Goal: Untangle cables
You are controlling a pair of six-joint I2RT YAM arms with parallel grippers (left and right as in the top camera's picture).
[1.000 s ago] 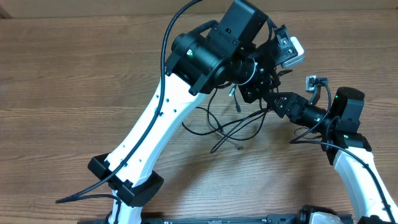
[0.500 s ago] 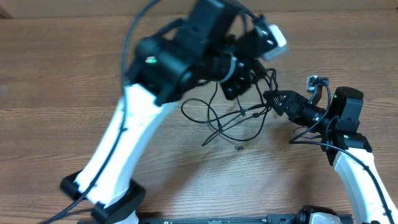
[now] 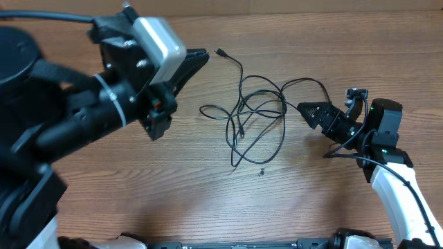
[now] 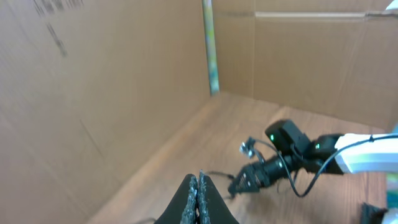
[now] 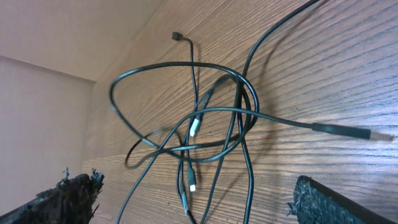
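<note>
Worktop (image 3: 138, 200) of wood grain, seen from overhead. The cables (image 3: 259, 117) lie on it as one loose tangle of thin black loops, between the centre and the right edge and nearer the far edge than the near one. One strand runs out of the tangle toward the far edge and ends in a small plug (image 3: 220, 52). Another arcs rightward, passing close to the right gripper (image 3: 308, 109).

The right gripper points at the tangle from the right-hand side. Its jaws stand wide apart, with nothing between them; the wrist view shows the crossed loops (image 5: 193, 124) on the worktop ahead of the two fingers.

The left gripper (image 3: 197, 61) is over the far left part of the worktop, raised high above it. Its fingertips (image 4: 194, 186) are pressed together on nothing.
</note>
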